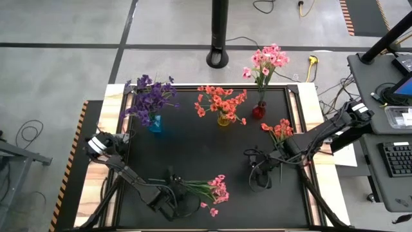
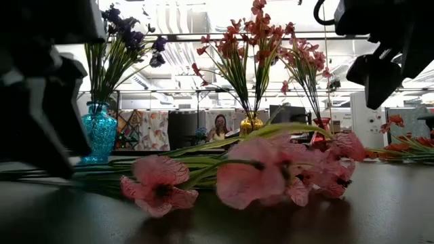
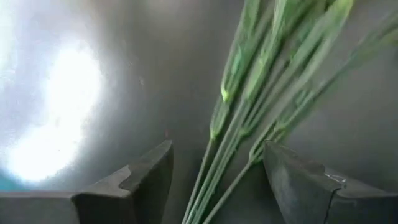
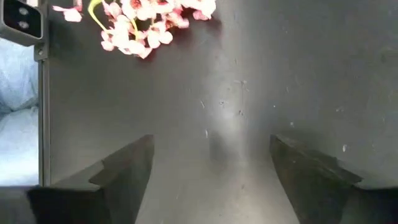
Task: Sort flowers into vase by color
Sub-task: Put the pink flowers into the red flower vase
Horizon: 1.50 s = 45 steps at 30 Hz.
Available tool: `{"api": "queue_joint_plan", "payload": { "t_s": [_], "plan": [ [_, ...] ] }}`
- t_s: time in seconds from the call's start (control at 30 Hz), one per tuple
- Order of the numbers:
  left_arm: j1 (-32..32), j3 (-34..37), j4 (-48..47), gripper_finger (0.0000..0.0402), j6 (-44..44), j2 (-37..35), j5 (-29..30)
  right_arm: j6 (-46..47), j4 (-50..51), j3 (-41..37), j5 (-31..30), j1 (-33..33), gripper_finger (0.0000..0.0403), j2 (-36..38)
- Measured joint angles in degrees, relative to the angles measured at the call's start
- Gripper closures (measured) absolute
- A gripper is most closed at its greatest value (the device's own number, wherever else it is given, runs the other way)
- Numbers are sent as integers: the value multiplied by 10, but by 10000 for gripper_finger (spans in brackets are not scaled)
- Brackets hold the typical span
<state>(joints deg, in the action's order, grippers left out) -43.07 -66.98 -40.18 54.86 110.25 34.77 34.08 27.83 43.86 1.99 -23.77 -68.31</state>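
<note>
Low view: left hand (image 2: 41, 102) blurred

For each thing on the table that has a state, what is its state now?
Pink spray: lying flat, stems between left claw's fingers.
Orange-red spray: lying flat, near right edge.
Blue vase: upright, holds purple flowers.
Yellow vase: upright, holds orange-red flowers.
Red vase: upright, holds pink flowers.
Left claw: open.
Right claw: open, empty.
</note>
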Motion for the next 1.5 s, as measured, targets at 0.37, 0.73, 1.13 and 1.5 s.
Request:
{"api": "queue_joint_plan", "payload": {
  "t_s": [0.37, 0.73, 1.13, 1.5],
  "plan": [
    [2, 16, 11, 191, -29, 2, -34, 21, 2, 0, -5, 0, 63, 0],
    [4, 18, 13, 338, -34, 3, -52, 20, 2, 0, -5, 0, 70, 0],
    [-9, 21, 52, 400, -29, -33, 10, -57, -3, -1, -27, -1, 76, 0],
    [-73, 21, 67, 401, -27, -119, 278, -125, -210, -97, -68, -4, 76, 0]
  ]
}}
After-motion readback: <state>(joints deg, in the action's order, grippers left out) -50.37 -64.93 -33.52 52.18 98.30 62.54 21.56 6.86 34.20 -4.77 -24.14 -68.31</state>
